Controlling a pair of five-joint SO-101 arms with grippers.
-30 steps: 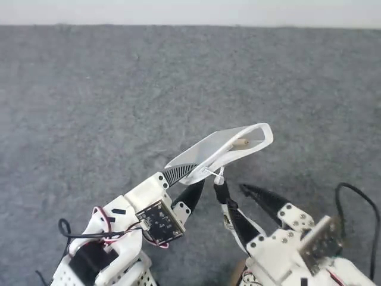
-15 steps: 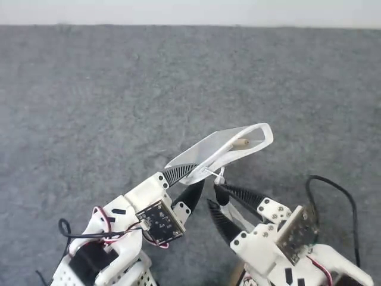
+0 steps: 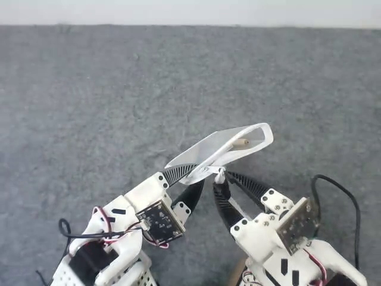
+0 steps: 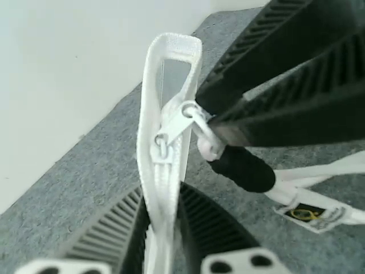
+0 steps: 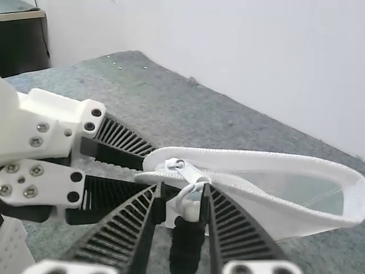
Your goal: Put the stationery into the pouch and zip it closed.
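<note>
Still part open, the right gripper [image 3: 222, 181] now has its fingers around the zipper pull [image 5: 183, 197] under the pouch [image 3: 221, 148]; the left gripper [image 3: 183, 179] clamps the pouch's zipped end, so zipping can begin once the pull is gripped.

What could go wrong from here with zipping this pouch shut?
1. The right gripper has yet to close on the thin zipper pull near its tips, so it may slip off when pulled.
2. The left gripper holds just one end of the pouch; the pouch could twist or slide out under the pull.
3. A wooden stick lies near the open mouth and might jam the slider.
</note>
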